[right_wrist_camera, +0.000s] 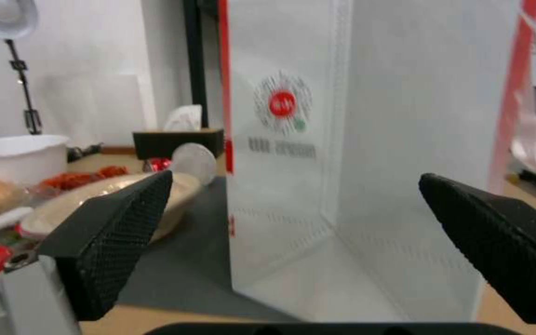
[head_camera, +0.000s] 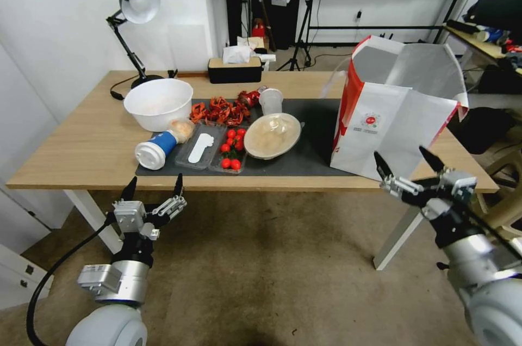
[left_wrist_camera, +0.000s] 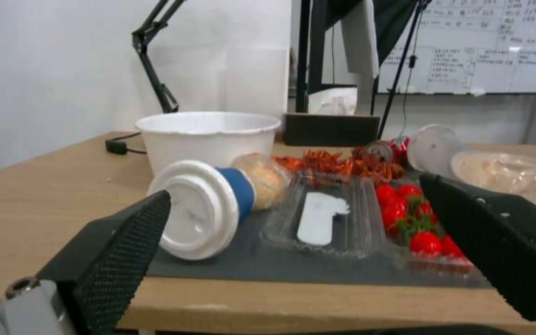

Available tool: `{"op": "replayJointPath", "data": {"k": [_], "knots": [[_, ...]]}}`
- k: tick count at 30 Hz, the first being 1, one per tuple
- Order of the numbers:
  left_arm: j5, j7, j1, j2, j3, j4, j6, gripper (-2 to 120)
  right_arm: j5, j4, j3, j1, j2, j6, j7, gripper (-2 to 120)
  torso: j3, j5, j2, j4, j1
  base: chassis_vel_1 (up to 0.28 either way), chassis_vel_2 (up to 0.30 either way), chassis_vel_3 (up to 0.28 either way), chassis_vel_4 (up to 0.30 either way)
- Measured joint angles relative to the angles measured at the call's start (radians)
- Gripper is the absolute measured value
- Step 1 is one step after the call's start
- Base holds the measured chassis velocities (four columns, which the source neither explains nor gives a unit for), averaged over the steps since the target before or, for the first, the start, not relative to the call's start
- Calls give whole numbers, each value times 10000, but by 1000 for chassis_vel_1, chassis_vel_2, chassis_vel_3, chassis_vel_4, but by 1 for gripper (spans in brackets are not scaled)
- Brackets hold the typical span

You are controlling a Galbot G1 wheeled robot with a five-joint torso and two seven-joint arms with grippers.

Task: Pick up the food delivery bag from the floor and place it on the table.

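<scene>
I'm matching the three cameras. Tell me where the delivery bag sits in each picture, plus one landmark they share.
Head view: the delivery bag stands on the table's right end, beyond the open right gripper.
Left wrist view: not in it.
Right wrist view: the bag stands close ahead, between the fingers.
Shared landmark: the white bowl.

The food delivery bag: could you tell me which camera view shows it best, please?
The head view: the whole food delivery bag stands upright on the table, its top open. The right wrist view gives only a close crop of its printed front; the left wrist view faces the food instead.
</scene>
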Motion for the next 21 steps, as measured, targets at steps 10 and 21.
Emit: {"op": "replayJointPath", "data": {"k": [10,21], "knots": [[150,7,127,34,51,741,-502,100,-1113,-1553,-1092,294,1504,741,-285,100,1,0,-1,3,0,0,0,0,0],[236,89,52,31,159,1352,-817,100,-982,-2087,-1370,643,1571,770,-520,100,1,0,-2,2,1,0,0,0,0]]}}
